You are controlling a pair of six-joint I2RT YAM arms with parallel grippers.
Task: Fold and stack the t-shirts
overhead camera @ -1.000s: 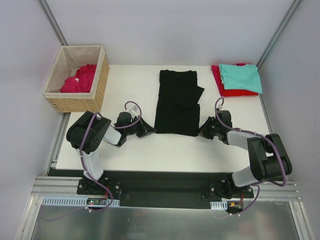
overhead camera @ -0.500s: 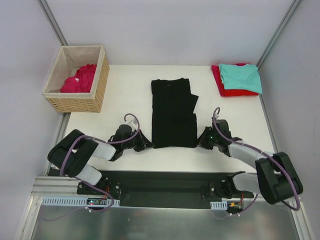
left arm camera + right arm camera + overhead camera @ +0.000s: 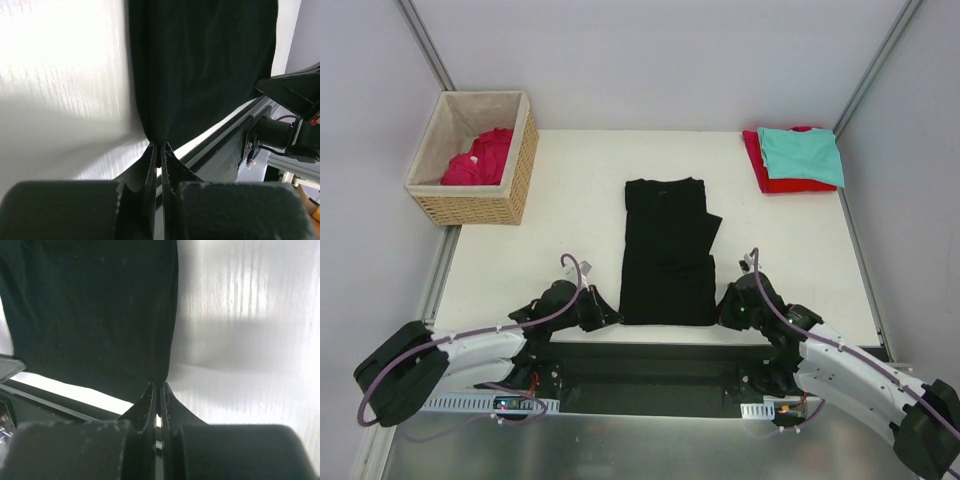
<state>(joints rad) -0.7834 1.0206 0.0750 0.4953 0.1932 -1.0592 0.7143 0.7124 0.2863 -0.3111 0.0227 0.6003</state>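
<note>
both arms have drawn back toward the bottom of the frame, dragging the black t-shirt (image 3: 665, 255) nearer the lower edge of the worktop (image 3: 560, 230). it lies flat at centre, folded into a long strip. the left gripper (image 3: 610, 318) is clenched on its lower left corner, and the right gripper (image 3: 722, 316) is clenched on its lower right corner. at upper left, the wicker basket (image 3: 515, 170) holds a crumpled crimson-pink t-shirt (image 3: 478, 158). at upper right, a folded teal t-shirt (image 3: 800, 152) lies on a red t-shirt (image 3: 775, 183).

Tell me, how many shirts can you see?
4: black shirt mid-table, teal shirt atop red shirt at the far right corner, pink shirt in the basket; more may hide there.
</note>
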